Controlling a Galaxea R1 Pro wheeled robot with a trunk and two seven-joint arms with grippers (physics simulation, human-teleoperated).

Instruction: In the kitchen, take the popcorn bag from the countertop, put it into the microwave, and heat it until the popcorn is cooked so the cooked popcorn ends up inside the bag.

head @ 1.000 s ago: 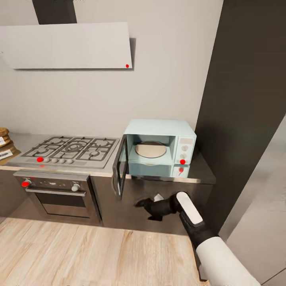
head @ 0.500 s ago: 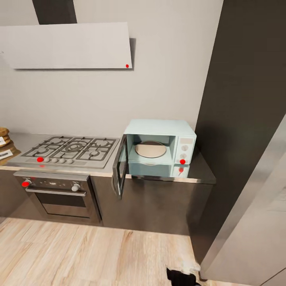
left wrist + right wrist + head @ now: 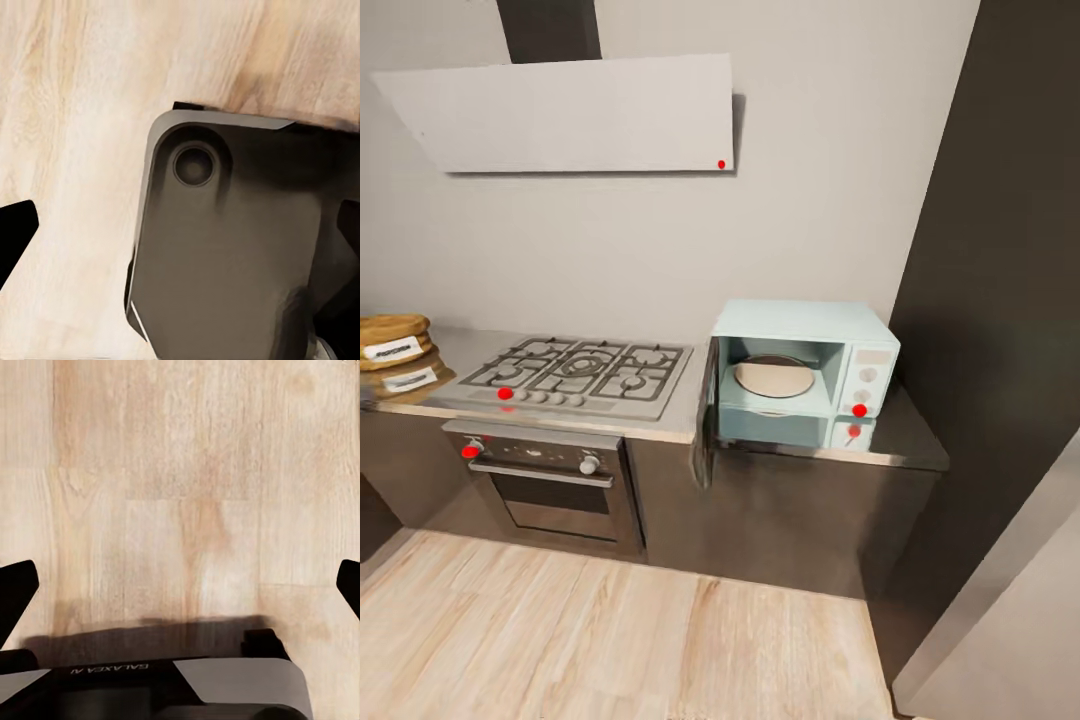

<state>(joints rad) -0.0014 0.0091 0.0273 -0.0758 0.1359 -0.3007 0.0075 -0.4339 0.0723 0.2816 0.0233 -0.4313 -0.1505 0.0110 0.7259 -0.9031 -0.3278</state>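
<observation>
1. From the head view, the microwave (image 3: 805,375) sits on the steel counter (image 3: 905,440) at the right end of the run, just beside the dark tall cabinet (image 3: 1000,300). Its long axis runs side to side along the wall and its mouth faces out into the room. The microwave door (image 3: 705,415) is swung wide on its left hinge and stands edge-on, jutting past the counter front. Inside lies a round pale turntable plate (image 3: 772,378), flat and bare. The control panel (image 3: 865,385) with its knobs and a red dot is on the right side.
2. Left of it, the gas hob (image 3: 585,372) is set into the same counter, with the built-in oven (image 3: 550,485) below and a slanted range hood (image 3: 575,112) on the wall above.
3. At the far left edge of the counter stands a squat tan object with a white label (image 3: 392,342); the lettering is too small to read, so I cannot say whether it is the popcorn bag.
4. In the left wrist view, the left tool (image 3: 180,247) hangs over the wooden floor (image 3: 75,112) and a dark grey part of the robot's base (image 3: 225,255); its dark fingertips sit at opposite edges, spread wide, holding nothing.
5. In the right wrist view, the right tool (image 3: 180,592) is likewise spread wide over the floor, empty.
</observation>
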